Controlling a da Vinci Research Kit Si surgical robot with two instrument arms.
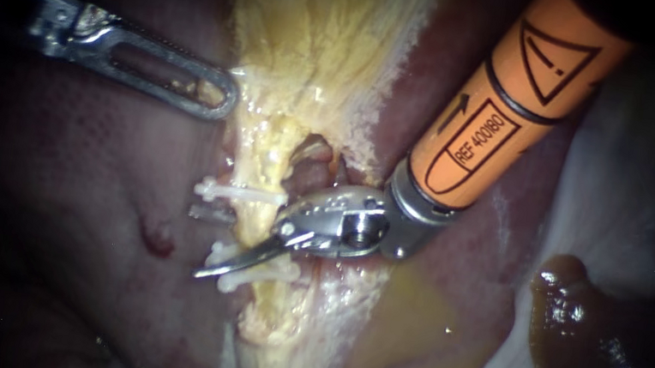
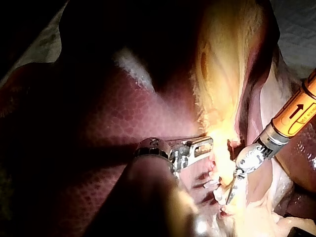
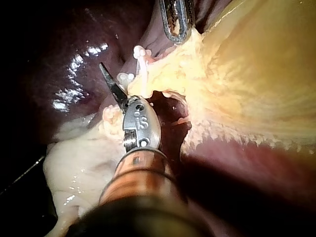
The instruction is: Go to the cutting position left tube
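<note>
Blades at the tip of our right instrument [image 1: 194,242], the one on the orange shaft with a steel wrist, stand apart. One thin curved blade crosses in front of the left tube [image 1: 257,219]. A grey sliver showing just beyond the tube's far edge we take for the other blade, passing behind it. So the jaws are open with the tube between them, not closed on it.

The left tube is a pale yellow, fat-coated strand running down the middle of the endoscope view. It carries an upper white plastic clip [image 1: 244,194] above the blades and lower white plastic clips [image 1: 266,273] below, and the front blade's tip lies over the lower ones. Farther up, our left instrument [image 1: 223,99], a steel one with long slotted jaws, has them closed on the edge of the yellow fatty tissue [image 1: 323,36], apparently pulling it taut. Dark red liver [image 1: 80,216] lies around it all.

We judge the approach nearly finished. What remains calls for a small correction. The front blade should clear the lower clips and sit squarely in the gap between the upper and lower clips. Both blades should span the tube's full width.
</note>
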